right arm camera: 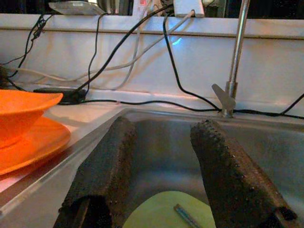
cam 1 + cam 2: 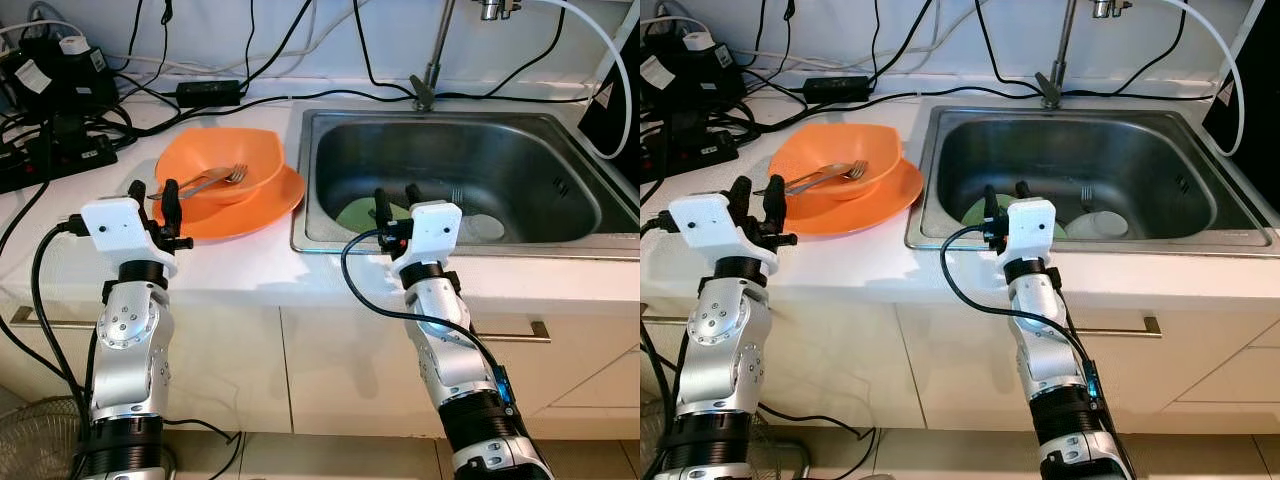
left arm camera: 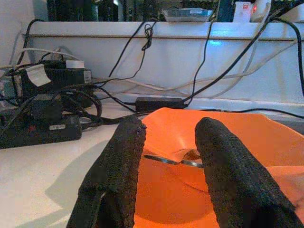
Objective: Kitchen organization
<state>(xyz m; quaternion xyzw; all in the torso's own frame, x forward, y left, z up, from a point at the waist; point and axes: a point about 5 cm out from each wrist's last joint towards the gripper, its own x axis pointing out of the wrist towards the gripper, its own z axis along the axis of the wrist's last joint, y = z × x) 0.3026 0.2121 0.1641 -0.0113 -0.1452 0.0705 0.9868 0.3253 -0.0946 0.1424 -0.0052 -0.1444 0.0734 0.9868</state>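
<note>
An orange bowl (image 2: 228, 160) sits on an orange plate (image 2: 268, 205) on the white counter, left of the sink. A fork and a spoon (image 2: 212, 181) lie in the bowl. My left gripper (image 2: 154, 192) is open at the plate's near left edge, its fingers (image 3: 121, 175) empty and pointing at the bowl (image 3: 228, 137). My right gripper (image 2: 394, 198) is open over the sink's front rim, holding nothing. Below it in the steel sink (image 2: 330, 150) lie a pale green plate (image 2: 357, 212), a white dish (image 2: 484, 226) and a fork (image 2: 456, 196).
A tap (image 2: 430, 70) rises behind the sink. Black power strips and adapters (image 2: 55, 110) with tangled cables crowd the counter's back left. A white hose (image 2: 608, 60) and a dark object stand at the far right. Cabinet drawers with handles (image 2: 520, 330) run below the counter.
</note>
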